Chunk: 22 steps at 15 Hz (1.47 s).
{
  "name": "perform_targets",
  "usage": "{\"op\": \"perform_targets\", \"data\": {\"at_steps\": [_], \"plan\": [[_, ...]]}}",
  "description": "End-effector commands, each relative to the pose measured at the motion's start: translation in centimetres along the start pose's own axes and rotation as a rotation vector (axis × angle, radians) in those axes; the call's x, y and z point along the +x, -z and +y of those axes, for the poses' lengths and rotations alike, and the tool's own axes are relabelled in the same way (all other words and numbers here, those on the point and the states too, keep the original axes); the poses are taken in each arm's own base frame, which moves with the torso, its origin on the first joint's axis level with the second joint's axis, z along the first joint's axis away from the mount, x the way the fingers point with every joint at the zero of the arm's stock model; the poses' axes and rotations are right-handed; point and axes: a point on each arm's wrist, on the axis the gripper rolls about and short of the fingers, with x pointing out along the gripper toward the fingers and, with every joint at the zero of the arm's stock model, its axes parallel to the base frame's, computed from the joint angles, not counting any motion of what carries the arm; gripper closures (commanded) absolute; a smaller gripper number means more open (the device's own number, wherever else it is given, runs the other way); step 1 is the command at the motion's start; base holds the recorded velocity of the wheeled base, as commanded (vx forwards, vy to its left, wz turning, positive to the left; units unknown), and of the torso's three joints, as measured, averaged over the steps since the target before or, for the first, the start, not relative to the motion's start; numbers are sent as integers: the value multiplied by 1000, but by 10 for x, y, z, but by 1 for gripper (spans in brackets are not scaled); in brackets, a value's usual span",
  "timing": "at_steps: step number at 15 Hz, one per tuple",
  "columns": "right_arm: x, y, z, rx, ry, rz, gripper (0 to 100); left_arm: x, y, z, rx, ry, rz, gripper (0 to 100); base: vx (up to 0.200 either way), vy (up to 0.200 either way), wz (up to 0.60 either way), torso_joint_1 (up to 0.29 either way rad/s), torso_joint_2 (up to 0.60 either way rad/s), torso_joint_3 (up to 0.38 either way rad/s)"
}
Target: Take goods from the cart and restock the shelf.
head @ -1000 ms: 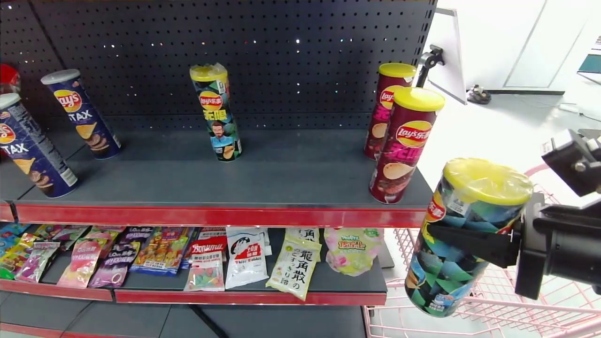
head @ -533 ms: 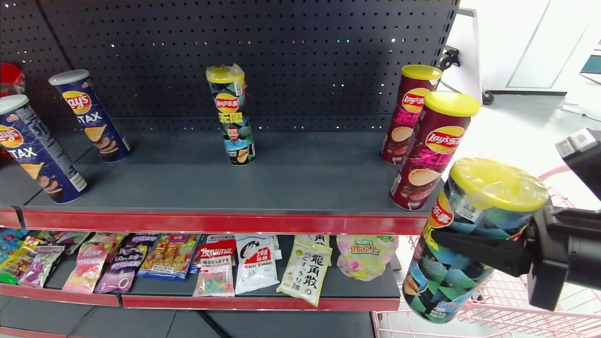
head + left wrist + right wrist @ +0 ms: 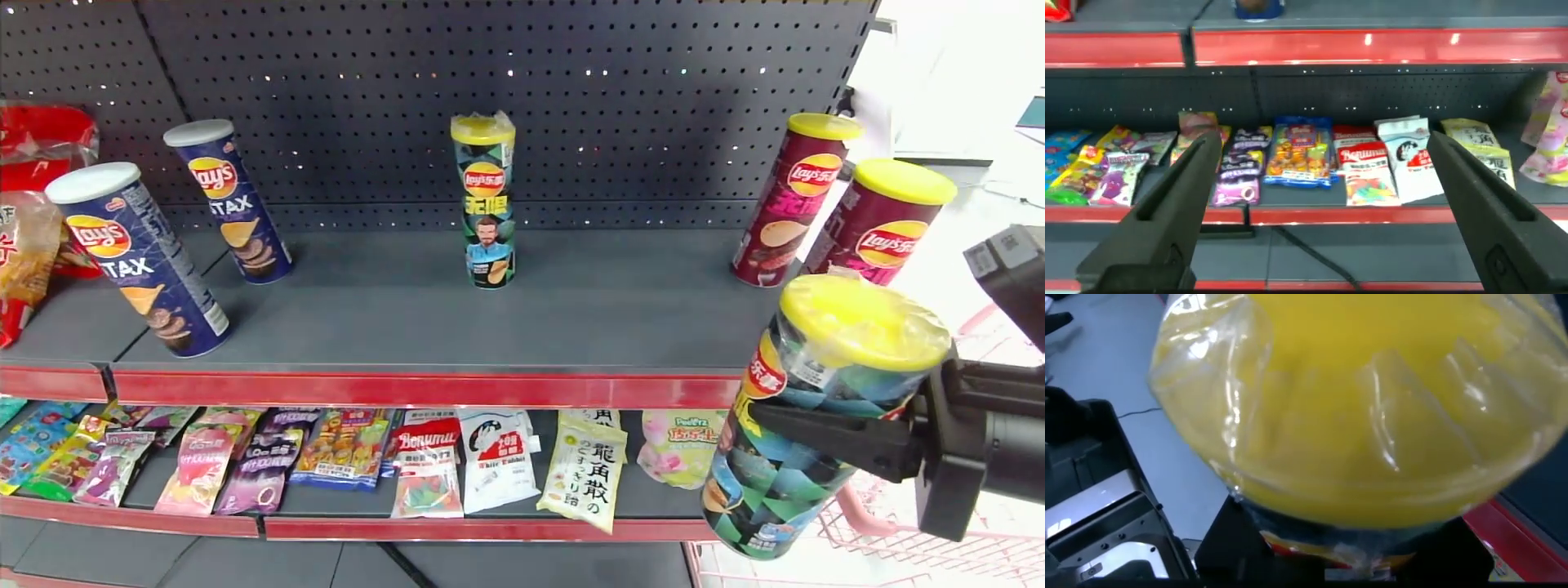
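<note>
On shelf [image 3: 457, 327] right end, maroon cans [image 3: 886, 237] behind held can [image 3: 824, 367].

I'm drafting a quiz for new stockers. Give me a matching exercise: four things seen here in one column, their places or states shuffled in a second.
1. dark blue cardboard chip tubes, white lids
2. maroon cardboard chip tubes, yellow lids
3. white plastic snack pouch
4. right gripper

A. lower shelf
B. top shelf, right end
C. clamped on a green-patterned, yellow-lidded tube
D. top shelf, left part

Pairs: 1-D, 2-B, 3-A, 4-C
</note>
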Motion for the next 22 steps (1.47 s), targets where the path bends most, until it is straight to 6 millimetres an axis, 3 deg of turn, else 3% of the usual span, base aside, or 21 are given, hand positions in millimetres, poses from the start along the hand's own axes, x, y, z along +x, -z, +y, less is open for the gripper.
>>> {"op": "perform_targets", "data": {"at_steps": [1,6,12,22], "plan": [[1,0,2,-3,-31,-3,100,0,0,0,0,0,1,0,0,200,0,-2,2,2],[-2,-4,2,-28,-33,-22,100,0,0,0,0,0,1,0,0,200,0,1,2,5],[-9,-7,5,-39,-31,-47,100,0,0,0,2,0,1,0,0,0,0,0,0,0],[-9,-13,4,-44,-29,-64,100,0,0,0,0,0,1,0,180,0,0,0,2,1]]}}
